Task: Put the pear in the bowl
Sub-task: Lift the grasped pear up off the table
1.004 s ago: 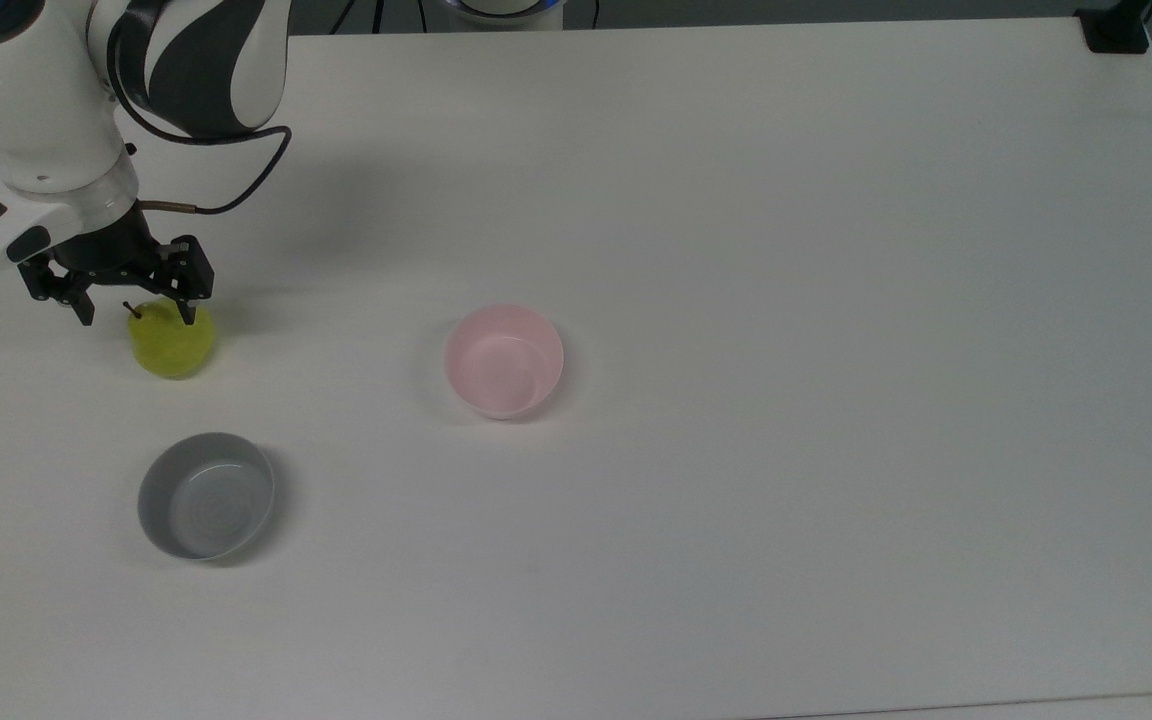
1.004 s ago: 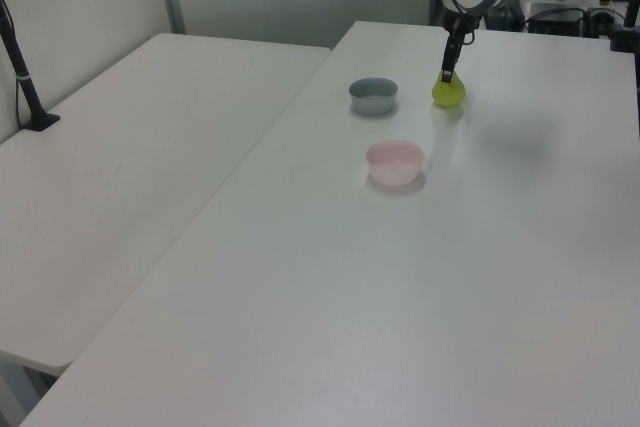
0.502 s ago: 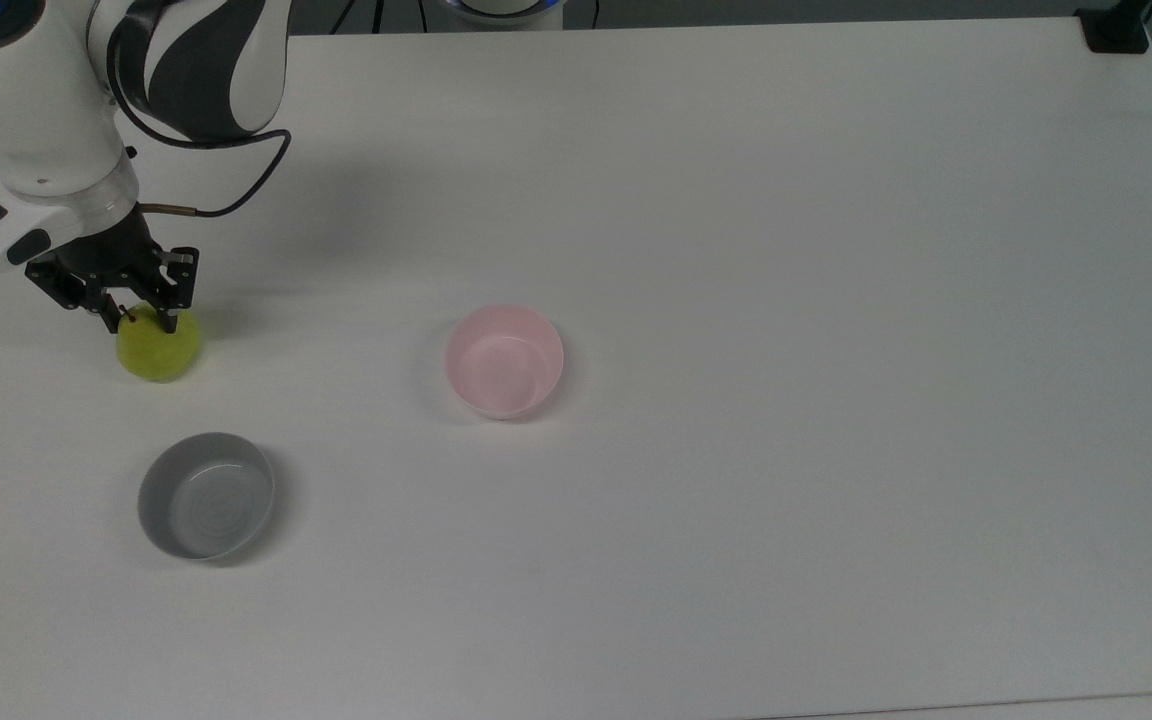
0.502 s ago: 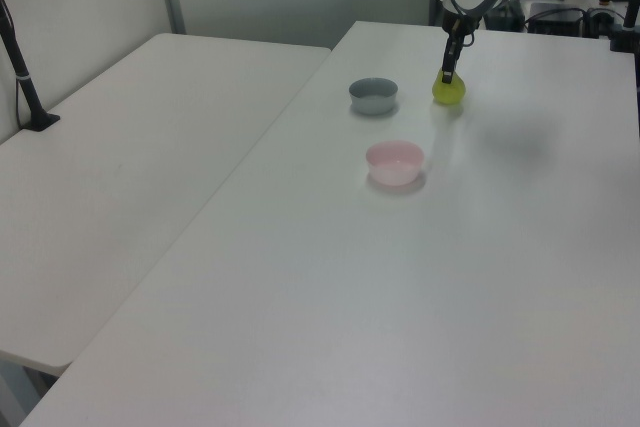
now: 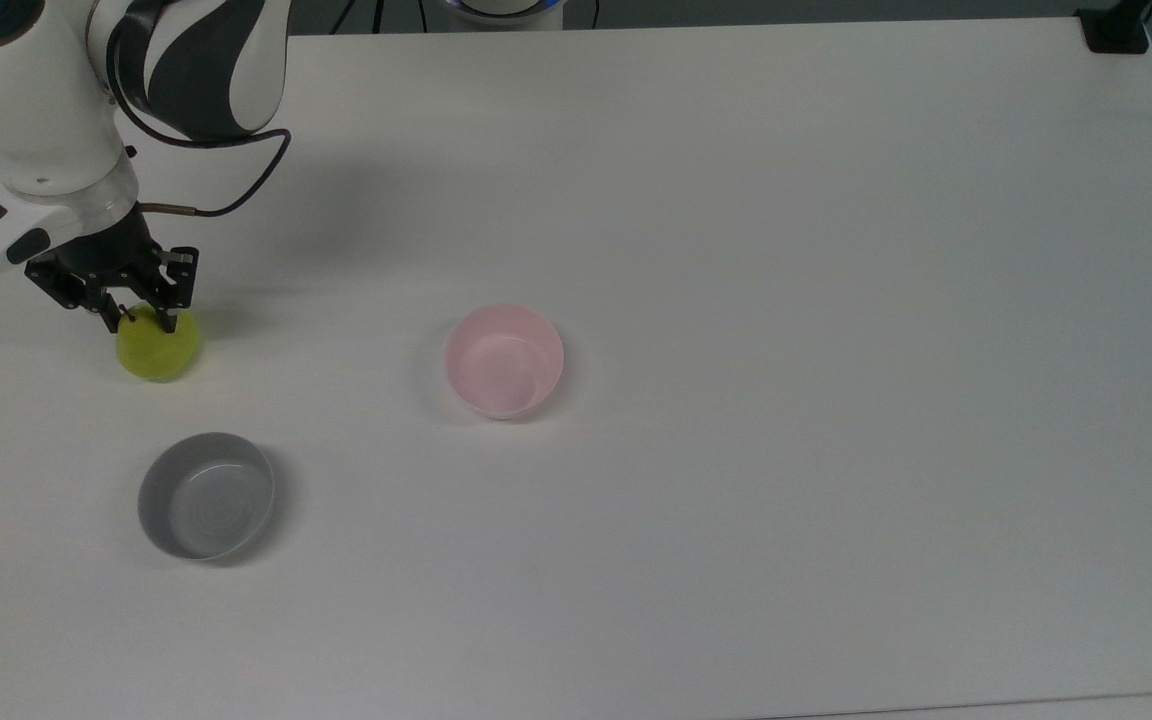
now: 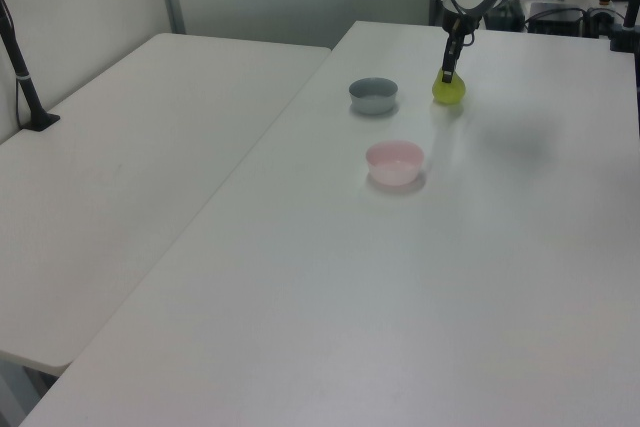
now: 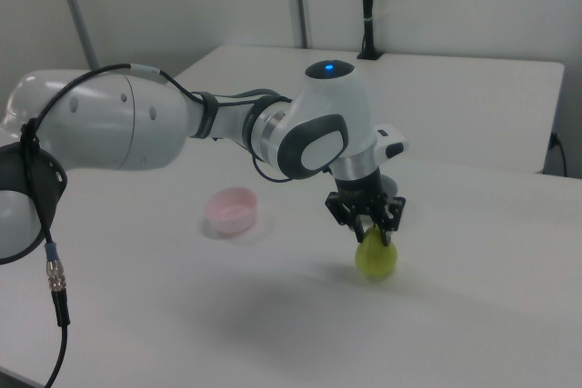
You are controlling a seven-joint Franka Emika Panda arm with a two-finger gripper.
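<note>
Now, grip: the gripper (image 5: pixel 141 320) sits at the narrow top of the pear (image 5: pixel 160 348); its fingers look closed on the neck beside the stem, though how much of the fruit lies between them is hard to judge
Pear: on the table (image 5: pixel 736 300), near the top view's left edge; its rounded base appears to rest on the surface
Bowl: the pink bowl (image 5: pixel 504 360) stands empty, well apart from the pear toward the top view's right; the task is not yet done
Other bowl: a grey bowl (image 5: pixel 206 495) sits nearer the pear, below it in the top view
Risk, slip: a hold this high on a tapering, smooth fruit could let it slide out once lifted; it might then roll
Risk, swing: held by the neck, the heavy base may tip during the carry and strike the pink rim
Risk, mix-up: the grey bowl lies closer; a drop there would be wrong
Surface: plain white, matte, flat
Room: a second white table (image 6: pixel 130 147) stands alongside; pale partition walls behind
</note>
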